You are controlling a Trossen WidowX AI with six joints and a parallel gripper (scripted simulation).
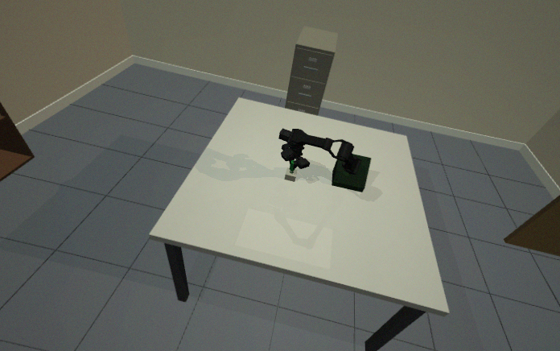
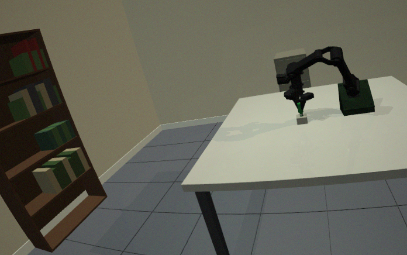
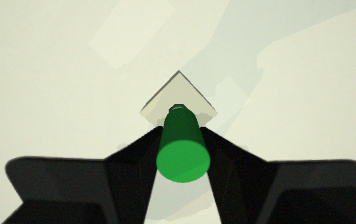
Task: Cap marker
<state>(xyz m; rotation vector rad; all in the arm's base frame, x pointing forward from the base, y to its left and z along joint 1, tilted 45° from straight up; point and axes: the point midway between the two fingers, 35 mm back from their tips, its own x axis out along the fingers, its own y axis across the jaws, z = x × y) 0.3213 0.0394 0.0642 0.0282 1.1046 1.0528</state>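
My gripper is shut on the green cap and holds it upright, straight above the holder block. The block is a small pale cube on the white table. In the wrist view the cap covers the marker; only a dark rim shows at the cap's lower end, over the block. In the top and exterior views the cap's lower end sits close above the block, and the marker's body is hidden.
The arm's dark green base stands on the table to the right of the block. A grey filing cabinet stands behind the table. A bookshelf stands at the left wall.
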